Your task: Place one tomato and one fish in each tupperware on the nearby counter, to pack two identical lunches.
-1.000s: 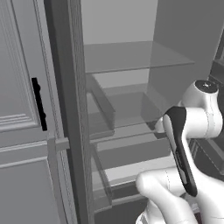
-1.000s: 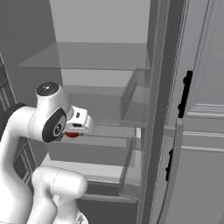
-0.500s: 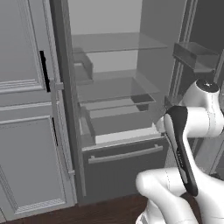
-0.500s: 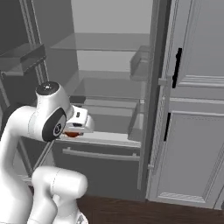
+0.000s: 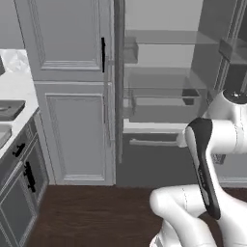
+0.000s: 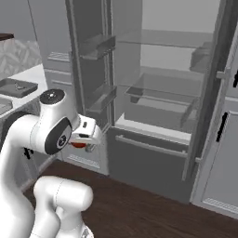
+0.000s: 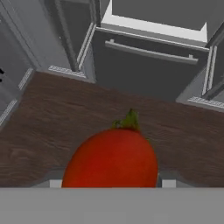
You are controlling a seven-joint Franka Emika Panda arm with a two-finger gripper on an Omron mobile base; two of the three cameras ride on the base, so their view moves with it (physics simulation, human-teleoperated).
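Gripper (image 6: 85, 145) clamped on round red tomato with green stem (image 7: 111, 161), held over dark brown wood floor (image 7: 52, 127); fingertips hidden behind the fruit, so contact probably on both sides. Ahead of gripper: open grey fridge with pull-out bottom drawer (image 7: 148, 52). Off to its left: white marble-look counter (image 6: 32, 76) carrying what looks like a shallow grey rectangular tupperware tray (image 6: 17, 87).

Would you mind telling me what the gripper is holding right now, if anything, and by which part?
The gripper holds a red tomato, clasped at its two sides around its widest part, its green stem end pointing away from the hand.
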